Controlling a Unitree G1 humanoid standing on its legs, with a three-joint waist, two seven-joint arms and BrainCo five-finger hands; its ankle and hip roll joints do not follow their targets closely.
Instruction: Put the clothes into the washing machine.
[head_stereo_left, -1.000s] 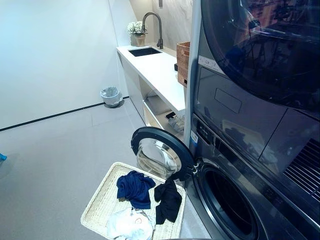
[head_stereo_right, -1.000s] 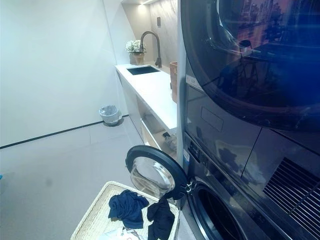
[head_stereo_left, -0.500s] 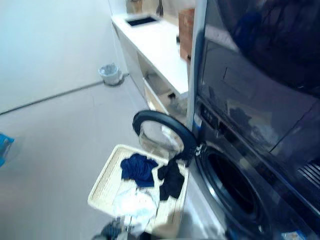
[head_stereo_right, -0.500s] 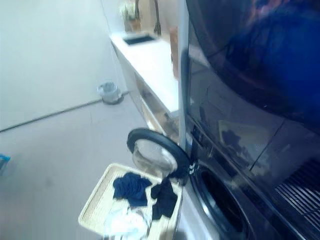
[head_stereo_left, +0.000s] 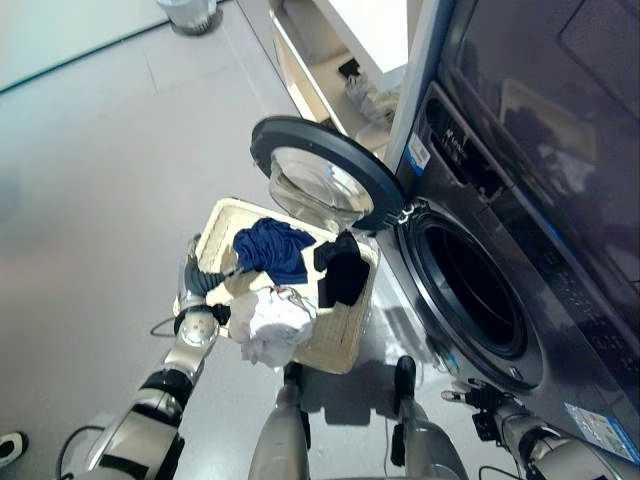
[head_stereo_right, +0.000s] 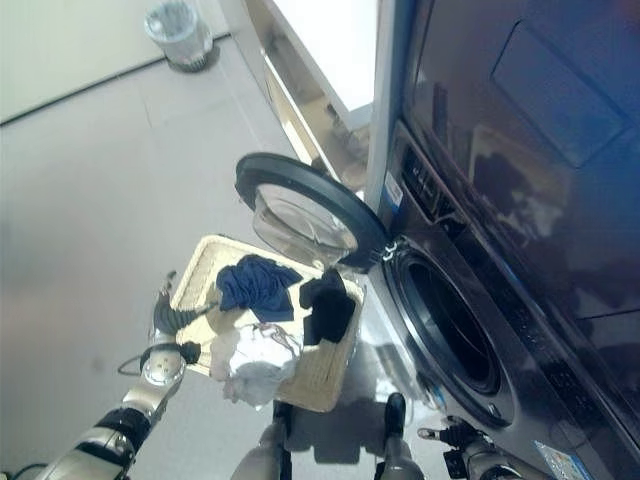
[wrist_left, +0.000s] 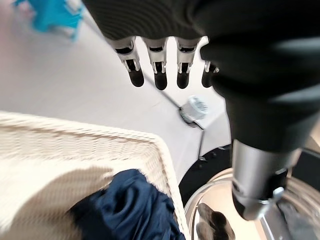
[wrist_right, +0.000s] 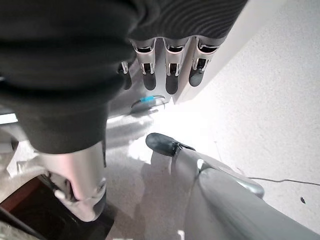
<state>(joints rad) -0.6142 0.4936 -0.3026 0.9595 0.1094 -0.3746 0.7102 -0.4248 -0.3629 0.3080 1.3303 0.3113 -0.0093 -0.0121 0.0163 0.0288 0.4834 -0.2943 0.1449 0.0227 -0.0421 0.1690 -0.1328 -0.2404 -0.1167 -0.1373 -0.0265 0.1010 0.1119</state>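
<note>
Left hand (head_stereo_left: 193, 272) at the basket's (head_stereo_left: 222, 218) near-left rim, fingers straight, nothing held. Right hand (head_stereo_left: 468, 397) low by the washer's (head_stereo_left: 470, 290) foot, fingers relaxed and empty too.

Just beyond the left hand, in the basket: white garment (head_stereo_left: 266, 322) nearest, spilling over the front rim; navy garment (head_stereo_left: 272, 247) farther in; black garment (head_stereo_left: 342, 272) on the far side, draped over the rim toward the drum. All still in the basket, none in the washer.

Probably light, soft and limp; likely to sag, trail and snag on the rim when lifted. Best gathered at a bunched fold near the middle of the heap, not by an edge. The white one looked nearest to hand.

Beyond the basket, round door (head_stereo_left: 320, 170) swung open, partly overhanging the far rim. Drum mouth dark, inside hard to make out. Basket's floor partly hidden under cloth, so any further pieces could not be told. A bin (head_stereo_right: 177, 30) well off by the far wall.
</note>
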